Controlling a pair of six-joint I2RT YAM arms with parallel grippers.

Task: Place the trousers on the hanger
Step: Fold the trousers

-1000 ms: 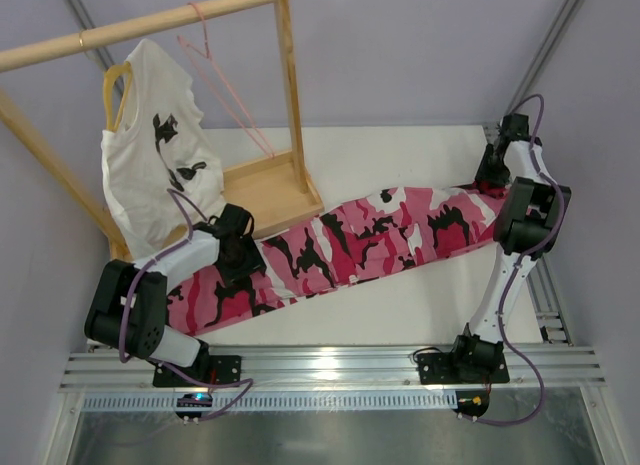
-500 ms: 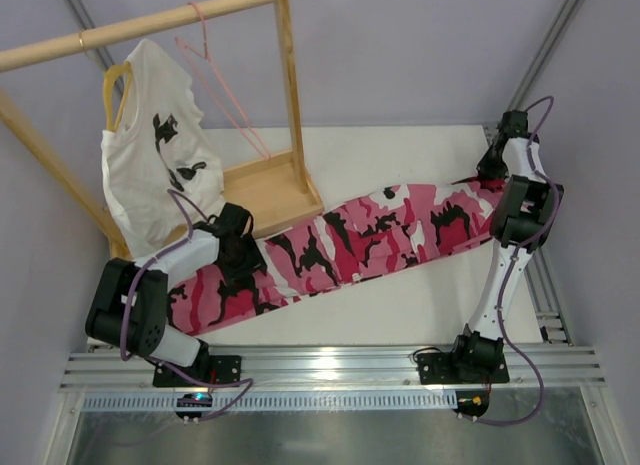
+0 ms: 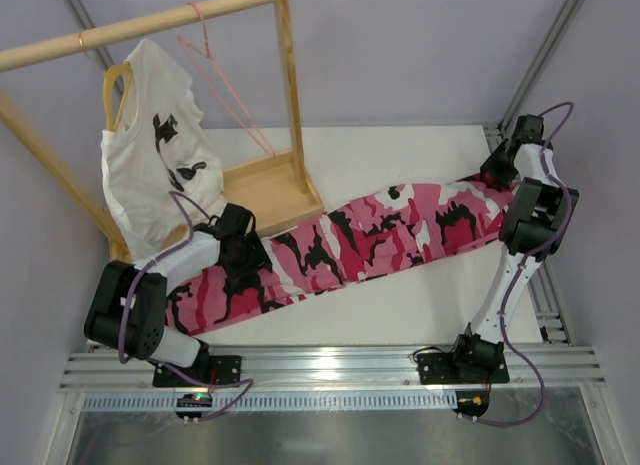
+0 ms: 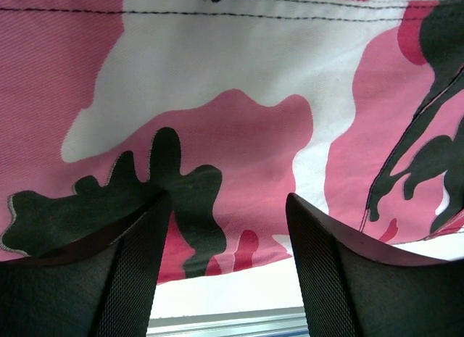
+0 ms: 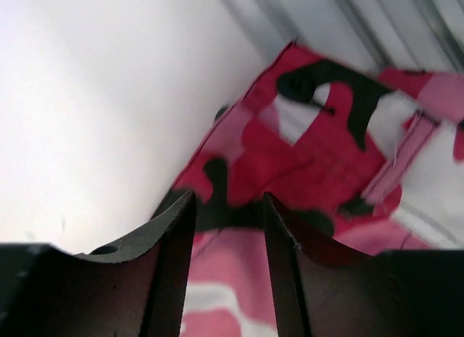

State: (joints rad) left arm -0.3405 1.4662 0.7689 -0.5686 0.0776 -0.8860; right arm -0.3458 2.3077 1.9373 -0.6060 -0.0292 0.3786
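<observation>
The trousers (image 3: 380, 235) lie spread out flat on the white table (image 3: 400, 310), in a long slanted band that runs from near the left arm's base up to the far right side. They are not on the hanger (image 3: 224, 95). The hanger hangs by its hook from the wooden rail (image 3: 140, 23) at the back left, tilted, close to the upright post. Its lower part is above the wooden base (image 3: 270, 190), apart from the trousers. Beside it on the same rail hangs a white T-shirt (image 3: 160, 165) on a yellow hanger (image 3: 113, 85). The upper edge of the trousers passes just beside the near corner of the base. The left gripper (image 4: 226, 206) is low over the left part of the trousers, not far from that corner. Its jaws stand well apart, and in the wrist view there is only flat cloth with a black patch beyond them; nothing is clamped. The right gripper (image 5: 228, 199) is at the right end of the trousers, near the table's far right edge. Its fingers (image 5: 177, 228) are partly apart, with red and black cloth showing in the gap. That view is blurred, so I cannot tell whether they pinch the cloth or only stand over it.
</observation>
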